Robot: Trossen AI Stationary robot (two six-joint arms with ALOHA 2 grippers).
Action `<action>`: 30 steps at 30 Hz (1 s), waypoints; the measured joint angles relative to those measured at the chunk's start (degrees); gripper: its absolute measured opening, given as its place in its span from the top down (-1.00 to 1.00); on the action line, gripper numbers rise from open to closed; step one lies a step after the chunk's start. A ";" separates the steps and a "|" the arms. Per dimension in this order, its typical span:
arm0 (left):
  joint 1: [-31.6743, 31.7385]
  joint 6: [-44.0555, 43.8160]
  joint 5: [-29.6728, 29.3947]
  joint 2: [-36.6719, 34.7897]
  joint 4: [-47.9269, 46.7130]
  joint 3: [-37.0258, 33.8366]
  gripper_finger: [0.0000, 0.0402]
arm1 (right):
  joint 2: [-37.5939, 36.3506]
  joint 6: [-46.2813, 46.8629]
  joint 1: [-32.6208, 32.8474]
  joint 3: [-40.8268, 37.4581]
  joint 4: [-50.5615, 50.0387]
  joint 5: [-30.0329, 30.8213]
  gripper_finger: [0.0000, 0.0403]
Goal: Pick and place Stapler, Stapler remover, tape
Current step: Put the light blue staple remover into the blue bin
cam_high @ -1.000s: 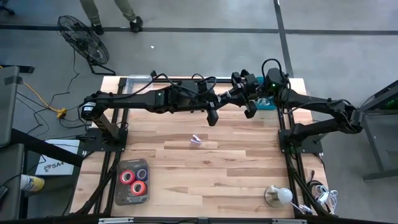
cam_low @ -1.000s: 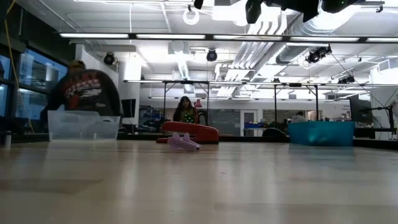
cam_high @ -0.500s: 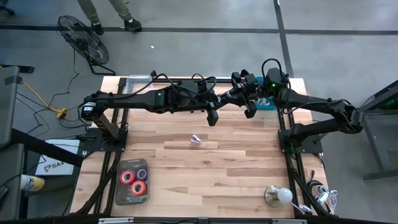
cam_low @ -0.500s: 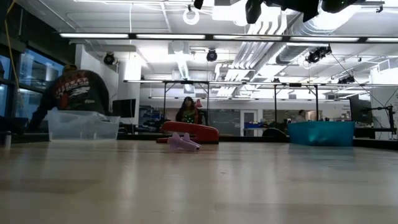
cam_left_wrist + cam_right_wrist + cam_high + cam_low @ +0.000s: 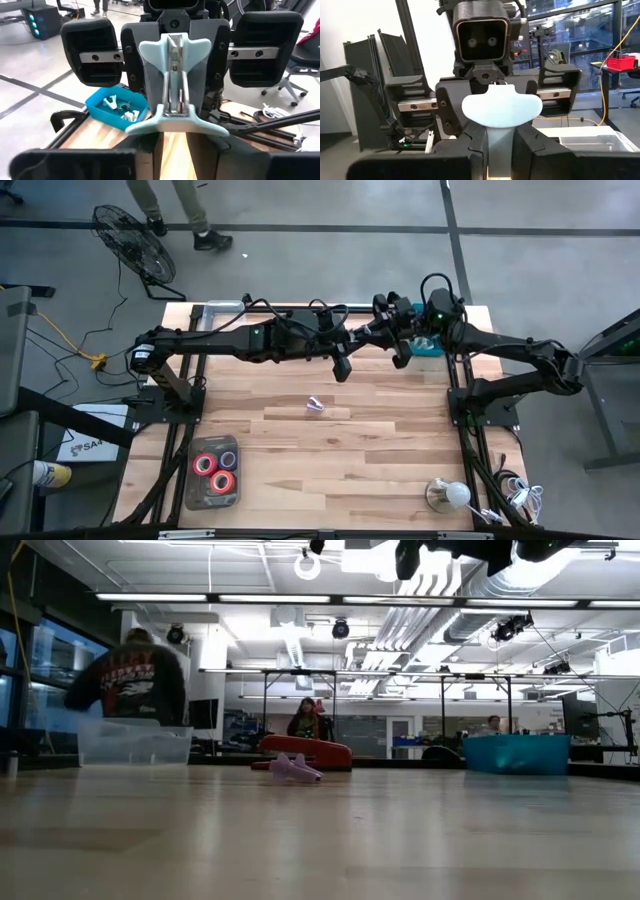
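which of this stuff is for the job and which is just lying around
Job: stapler, tape rolls in their tray, staple remover in the right claw facing the left claw, spare remover on the table.
Lying about: fan, bulb lamp, person behind.

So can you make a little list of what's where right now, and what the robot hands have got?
right gripper: shut on the staple remover, up in the air
left gripper: facing it, right at the same staple remover
stapler: lying on the table
tape: rolls sitting in a dark tray
blue bin: small pale claw pieces inside
loose pale piece: mid-table, alone
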 joint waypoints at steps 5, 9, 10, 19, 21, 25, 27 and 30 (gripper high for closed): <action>0.00 0.63 0.00 0.00 -0.19 0.00 0.34 | -0.14 0.61 -1.09 0.00 0.02 -0.02 0.81; 0.00 0.61 0.00 0.00 -0.96 0.00 -0.01 | -0.58 1.02 -1.89 0.00 0.05 -0.02 0.81; 0.00 0.58 0.00 0.00 -1.23 0.00 -0.09 | -0.80 1.02 -2.19 0.00 -0.07 0.01 0.81; 0.00 0.72 -3.70 0.00 -5.14 0.00 -0.41 | -0.90 2.10 -4.60 0.00 -0.13 -0.03 0.81; 0.00 0.74 -5.63 -0.04 -6.51 0.00 -0.42 | -0.90 2.12 -5.29 0.00 -0.63 -0.02 0.81; 0.00 0.81 -9.23 -0.98 -8.29 -0.03 -0.42 | -0.92 2.12 -6.61 0.00 -3.66 1.43 0.81; 0.02 0.95 -11.34 -2.12 -11.08 -0.09 -0.42 | -0.92 1.27 -7.04 0.00 -6.61 3.05 0.81; 0.02 1.71 -15.99 -3.10 -12.38 0.04 -0.42 | -0.92 -0.49 -7.23 0.00 -11.46 6.77 0.81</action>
